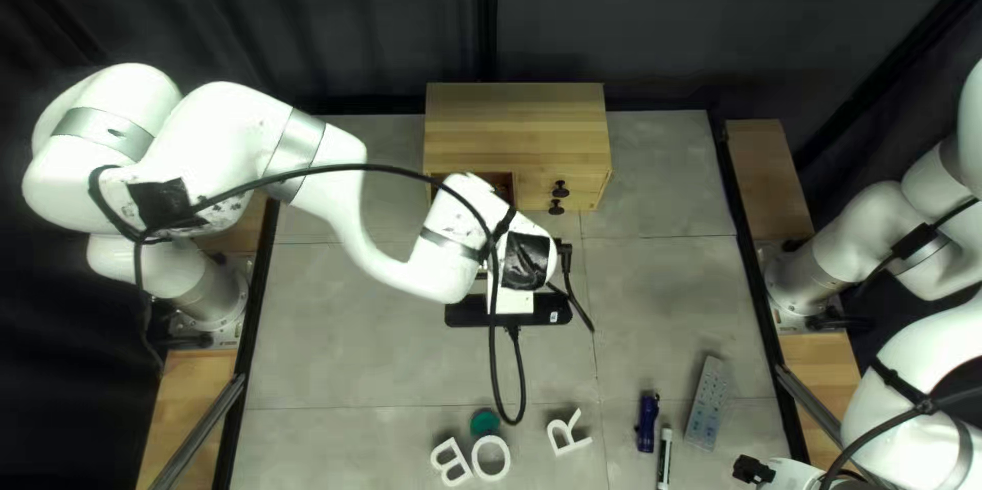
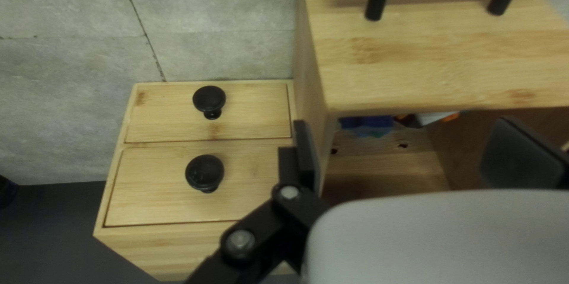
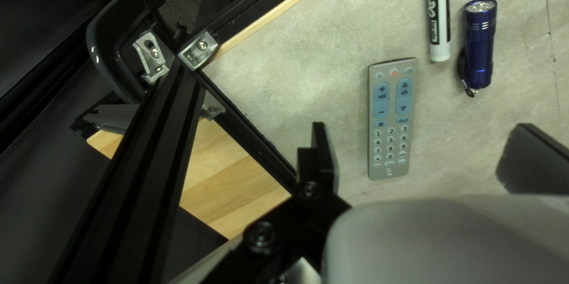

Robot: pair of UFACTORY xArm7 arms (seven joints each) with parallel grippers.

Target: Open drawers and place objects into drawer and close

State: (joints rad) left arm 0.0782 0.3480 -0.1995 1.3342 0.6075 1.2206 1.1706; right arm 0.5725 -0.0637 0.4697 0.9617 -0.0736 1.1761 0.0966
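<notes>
The left arm (image 1: 435, 270) partly hid the cabinet (image 1: 517, 122). The right wrist view's edge cropped the marker (image 3: 439, 11). Blue stuff (image 2: 367, 122) inside the cabinet was too blurred to identify.

From above the table's (image 1: 358, 367) near edge, one camera is looking down aslant toward the curtain (image 1: 634, 19), from farthest back. My left wrist's is facing the cabinet (image 1: 517, 127) up close; my right's is peering down at remote (image 3: 392, 112), marker (image 3: 438, 17) and flashlight (image 3: 479, 47). The top view is sharing cabinet with one, those three with the other.
</notes>
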